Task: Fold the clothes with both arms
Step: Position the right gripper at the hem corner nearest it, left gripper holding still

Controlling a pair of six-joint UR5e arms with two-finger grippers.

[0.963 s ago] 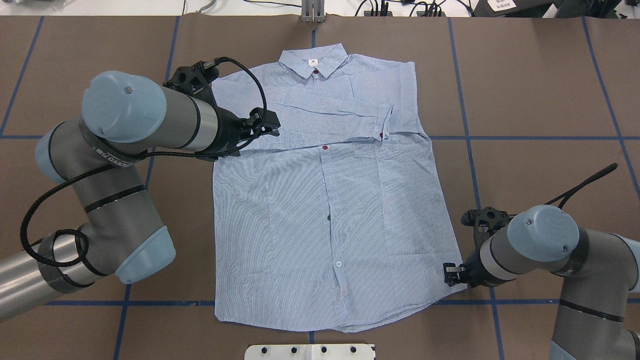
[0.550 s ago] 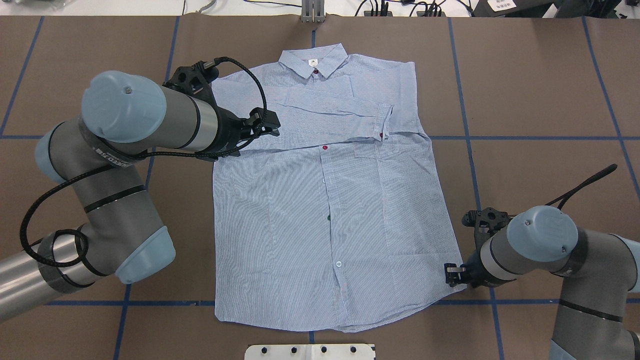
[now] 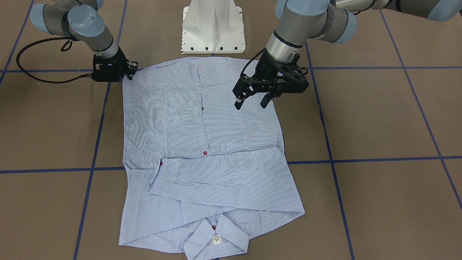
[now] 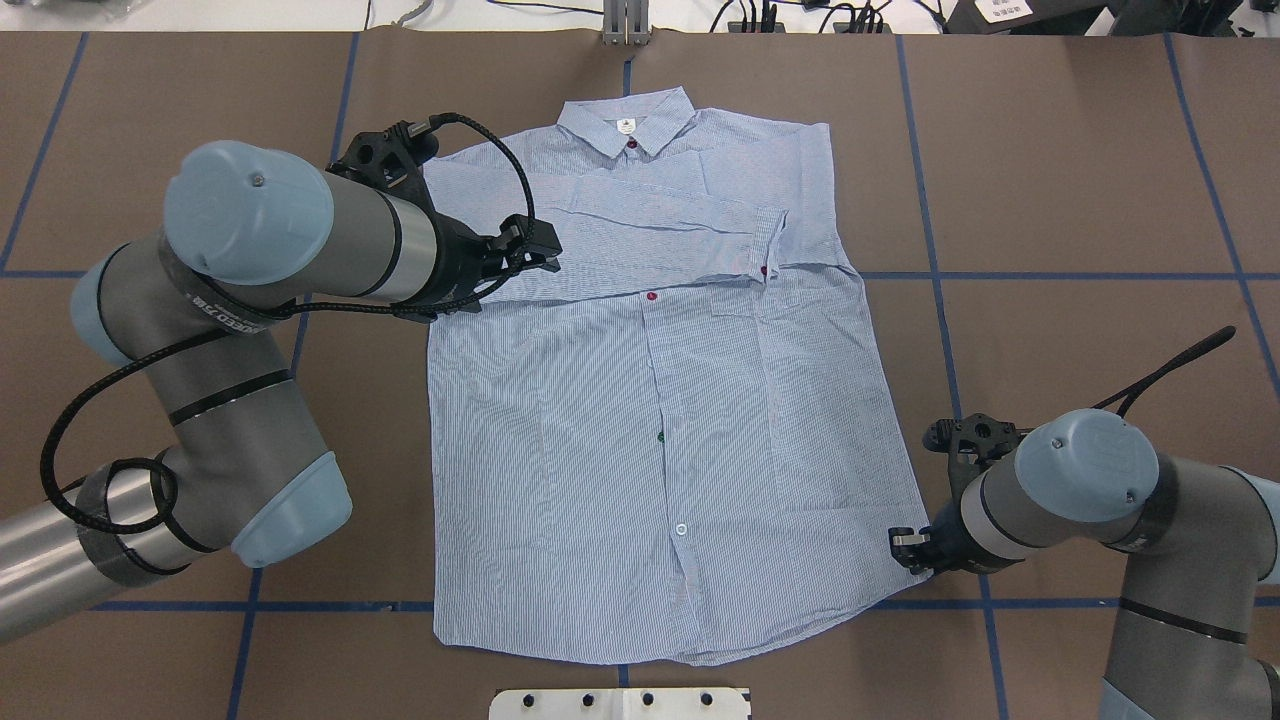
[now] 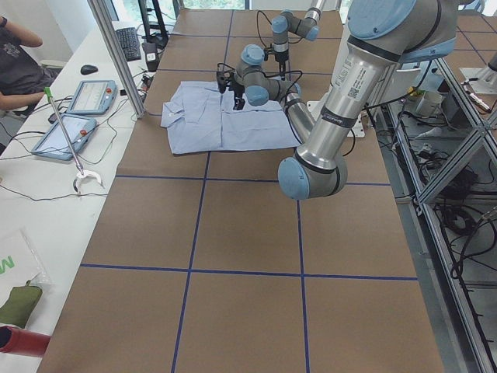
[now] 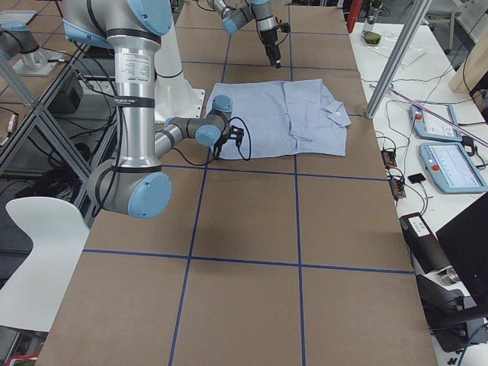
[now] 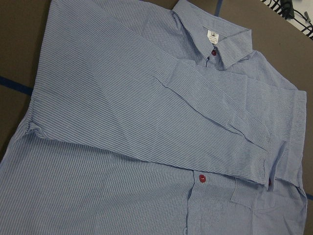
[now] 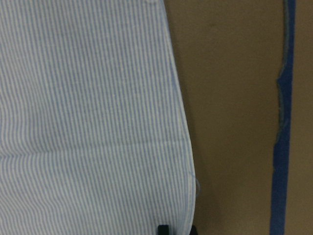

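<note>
The striped shirt (image 4: 600, 450) lies flat and face up on the table, collar (image 4: 627, 120) at the far side. Both sleeves are folded across the chest, and one cuff (image 4: 770, 240) ends near the pocket. My left gripper (image 3: 251, 104) hangs open a little above the shirt's body, on my left side, with nothing between its fingers. Its wrist view looks down on the folded sleeves (image 7: 146, 117). Down at table height, my right gripper (image 4: 905, 548) is closing on the shirt's near right hem corner. The side edge (image 8: 183, 161) runs down to its fingertips.
The white pedestal base (image 3: 213, 25) stands just behind the hem. Brown table cover (image 4: 1080, 200) with blue tape lines stretches out on both sides of the shirt. Tablets (image 5: 89, 97) and cables lie on the operators' bench, where a person's arm (image 5: 19, 35) shows.
The right gripper has closed further at the hem corner. The left arm has barely moved.
</note>
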